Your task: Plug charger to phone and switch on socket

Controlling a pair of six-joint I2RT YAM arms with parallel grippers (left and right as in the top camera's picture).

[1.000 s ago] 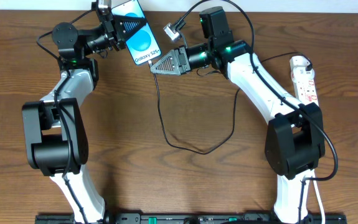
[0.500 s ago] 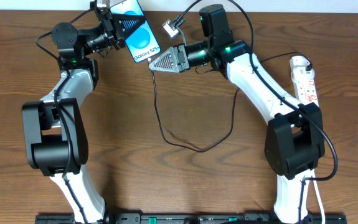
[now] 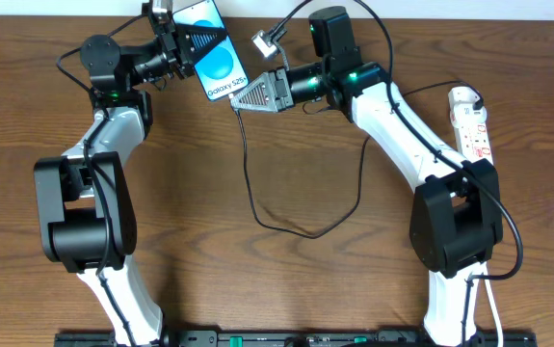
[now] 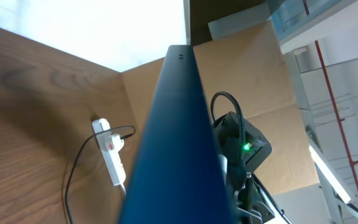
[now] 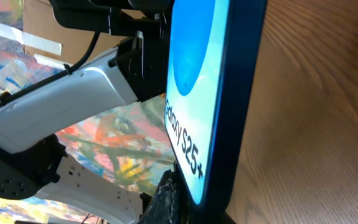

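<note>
The overhead camera looked straight down from well above the brown wooden table (image 3: 286, 289), taking in both arms whole. The left wrist camera sat very close to the slim black-edged smartphone with a bright blue screen (image 4: 175, 143), seeing it edge-on, and faced across toward the narrow white power strip (image 4: 111, 158). The right wrist camera, equally close, faced the phone's lit screen and the white left arm (image 5: 73, 102) behind. All three views shared the phone.

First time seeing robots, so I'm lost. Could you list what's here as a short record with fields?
Left gripper: holds the phone, blue screen up
Right gripper: holds the cable tip at the phone's lower end
Plugged in: cannot tell
Power strip: by the right arm, untouched
Table: brown wood
</note>
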